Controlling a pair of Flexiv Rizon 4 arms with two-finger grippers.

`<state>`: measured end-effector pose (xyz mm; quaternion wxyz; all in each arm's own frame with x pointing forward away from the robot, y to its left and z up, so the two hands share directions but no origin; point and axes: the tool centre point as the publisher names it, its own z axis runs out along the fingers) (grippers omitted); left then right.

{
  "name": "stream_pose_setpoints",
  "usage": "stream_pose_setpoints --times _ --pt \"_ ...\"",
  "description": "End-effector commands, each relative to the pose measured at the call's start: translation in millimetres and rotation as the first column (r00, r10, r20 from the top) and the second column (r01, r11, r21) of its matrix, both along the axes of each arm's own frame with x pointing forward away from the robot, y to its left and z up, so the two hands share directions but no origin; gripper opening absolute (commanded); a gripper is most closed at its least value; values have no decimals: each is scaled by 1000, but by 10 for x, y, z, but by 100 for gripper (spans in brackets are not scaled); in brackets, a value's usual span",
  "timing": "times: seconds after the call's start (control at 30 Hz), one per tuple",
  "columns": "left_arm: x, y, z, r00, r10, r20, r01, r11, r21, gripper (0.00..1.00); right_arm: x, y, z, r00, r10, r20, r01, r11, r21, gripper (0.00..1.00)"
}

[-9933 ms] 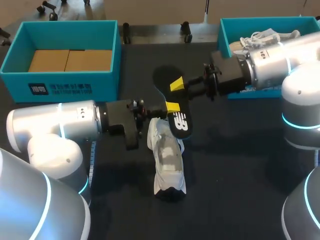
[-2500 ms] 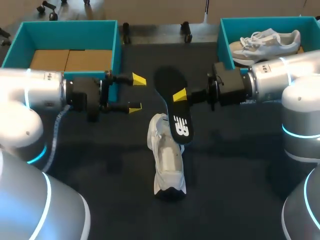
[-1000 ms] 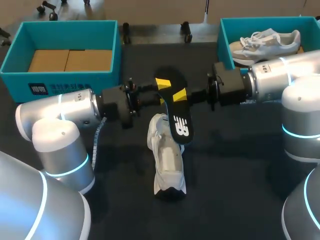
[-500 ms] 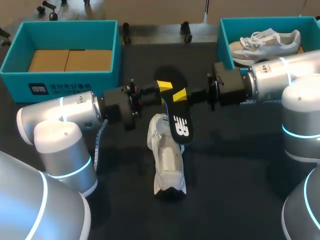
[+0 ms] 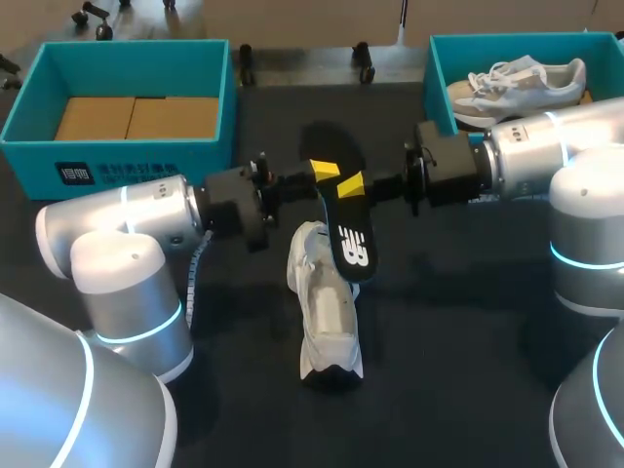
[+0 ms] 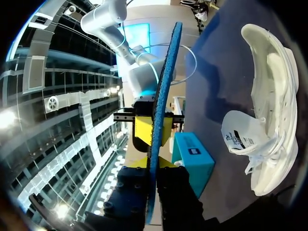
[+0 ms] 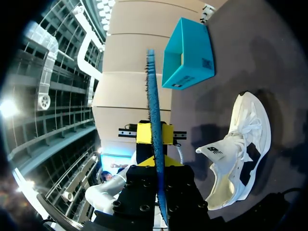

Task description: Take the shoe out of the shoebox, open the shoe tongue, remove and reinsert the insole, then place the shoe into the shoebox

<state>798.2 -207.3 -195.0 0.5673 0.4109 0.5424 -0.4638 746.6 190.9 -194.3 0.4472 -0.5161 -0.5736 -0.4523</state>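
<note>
A black insole with a blue underside stands tilted above the white shoe, which lies on the dark table with its tongue open. My right gripper is shut on the insole's middle from the right. From the left, my left gripper is shut on the insole a little higher up. The left wrist view shows the insole's blue edge running between the left gripper's fingers, with the shoe beside it. The right wrist view shows the same edge clamped in the right gripper, above the shoe.
A teal shoebox with brown cardboard inside stands at the back left. Another teal shoebox at the back right holds a second pale shoe. Bare dark table lies around and in front of the shoe.
My left gripper has slid slightly right along the insole and its fingers have closed onto it. The right arm, insole and shoe have stayed put.
</note>
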Motion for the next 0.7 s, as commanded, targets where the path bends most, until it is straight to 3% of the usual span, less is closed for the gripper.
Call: stream_pose_setpoints --times 0.03,0.2,0.23,0.27,0.3,0.7 --pt "23 -35 -11 1000 -10 -4 10 1000 5 0 -9 12 -3 1000 -2 0 2 1000 -1 0" --pt "25 -5 -14 1000 -19 -6 19 1000 6 0 -8 14 10 1000 11 12 -11 1000 -12 0" --pt "20 6 -12 1000 -23 -6 23 1000 9 0 -8 12 28 999 17 29 -16 1000 -25 28" --pt "10 25 -12 1000 -25 -6 25 1000 13 0 -11 3 44 999 23 41 -22 999 -33 78" --pt "-3 51 -11 1000 -28 -4 28 999 18 0 -15 -14 55 998 25 54 -23 999 -46 100" --pt "-199 506 -72 992 -92 -89 99 992 80 0 -210 -526 19 969 110 220 -62 975 -213 100"
